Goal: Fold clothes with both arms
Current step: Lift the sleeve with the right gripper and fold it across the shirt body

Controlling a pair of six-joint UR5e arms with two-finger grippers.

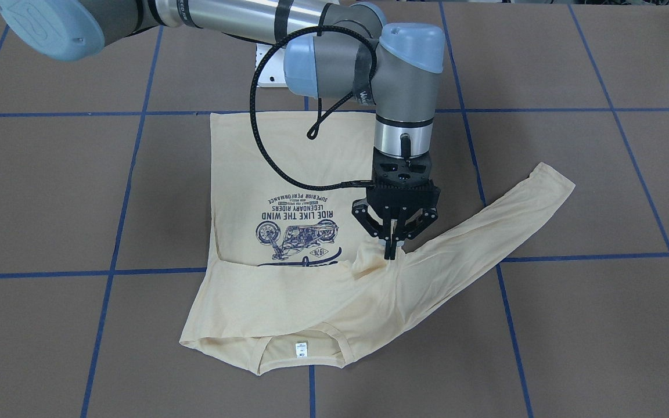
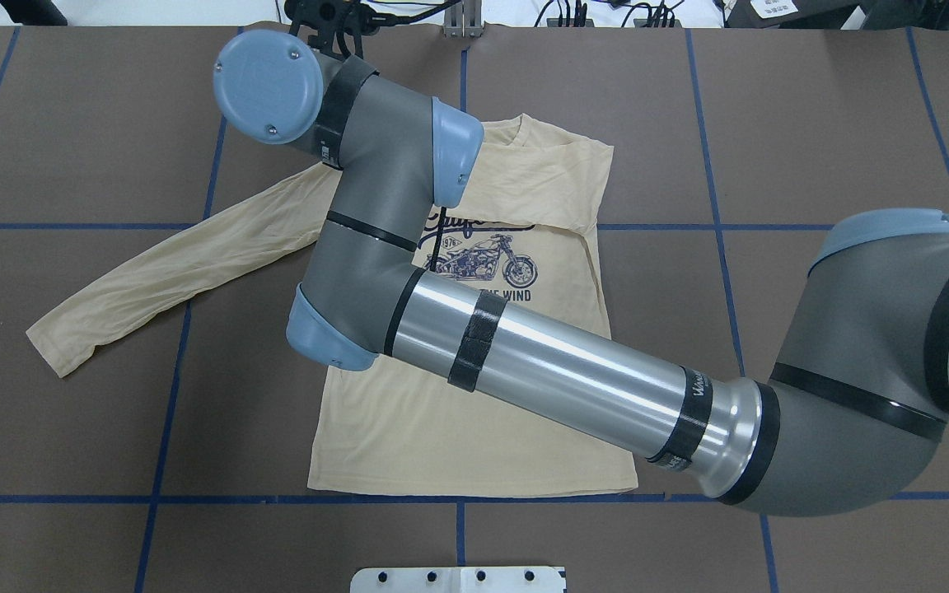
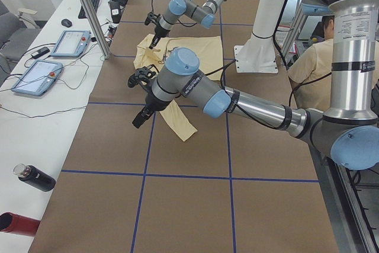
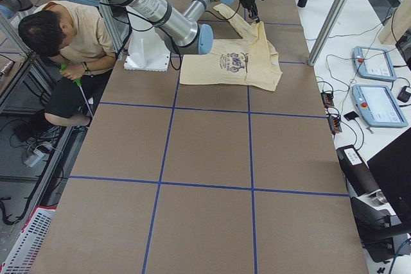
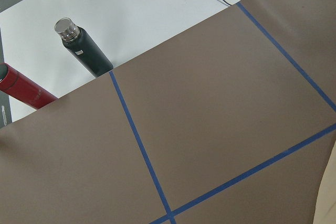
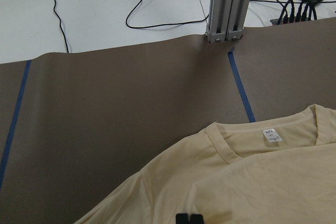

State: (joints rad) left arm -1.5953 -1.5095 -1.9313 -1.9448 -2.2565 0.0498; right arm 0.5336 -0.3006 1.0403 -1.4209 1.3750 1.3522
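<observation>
Cream-yellow long-sleeved T-shirt (image 1: 236,174) flat, print up, on brown surface (image 1: 50,191), right end effector (image 1: 391,247) clenched on fabric at one sleeve's root, overhead the right arm (image 2: 540,362) hides that pinch, left-side view alone shows left end effector (image 3: 140,120), grip impossible to tell.

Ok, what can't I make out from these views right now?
- Left gripper: seen only in exterior left, too small to judge open or shut.
- Right gripper, its pinch on the T-shirt: hidden by its arm in overhead.
- Print lettering: partly covered by a fold in front-facing.
</observation>
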